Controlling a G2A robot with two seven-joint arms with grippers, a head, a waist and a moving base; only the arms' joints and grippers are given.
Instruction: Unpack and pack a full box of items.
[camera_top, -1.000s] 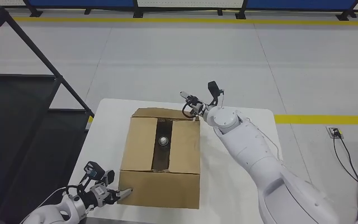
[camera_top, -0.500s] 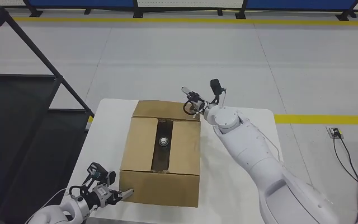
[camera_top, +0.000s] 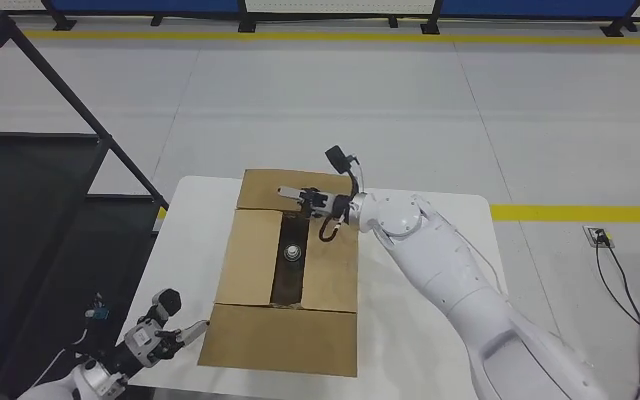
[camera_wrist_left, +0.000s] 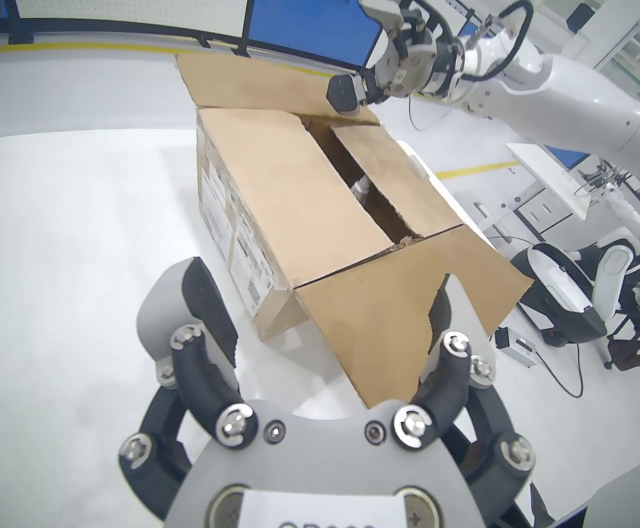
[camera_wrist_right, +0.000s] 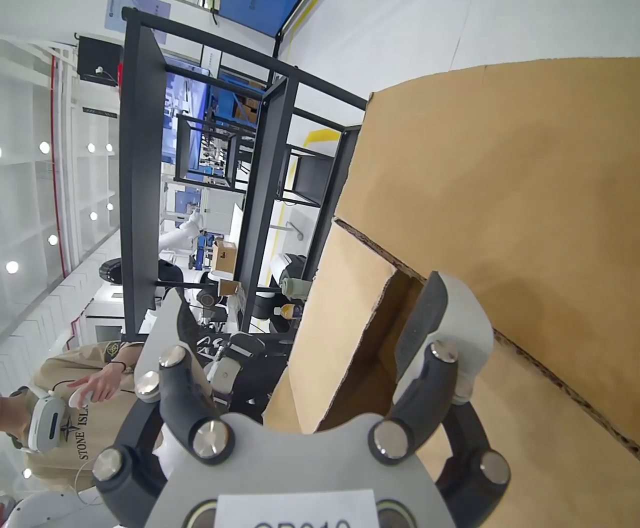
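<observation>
Our left gripper (camera_wrist_left: 325, 280) and right gripper (camera_wrist_right: 305, 290) gape empty; we'd pinch the box (camera_top: 250, 260) flap (camera_wrist_left: 400, 310) ahead, probably light and stiff, by its edge.

The cardboard box (camera_wrist_left: 225, 220) sits mid-table, its two long flaps (camera_top: 248, 260) folded in, so the only way down is a narrow dark slot (camera_top: 291, 275) along the middle. It's a tight entry. A round cap (camera_top: 291, 252) sits in that slot, and the right gripper (camera_top: 297, 195) hangs over its far end, fingers spread. Beyond it, the far flap (camera_top: 265, 186) sticks outward. The near flap (camera_top: 280, 345) juts toward the table's near edge, its corner between the parted fingers of the left gripper (camera_wrist_left: 322, 295). To the box's right there's wide bare table (camera_top: 430, 300). To its left there's a narrower strip.
</observation>
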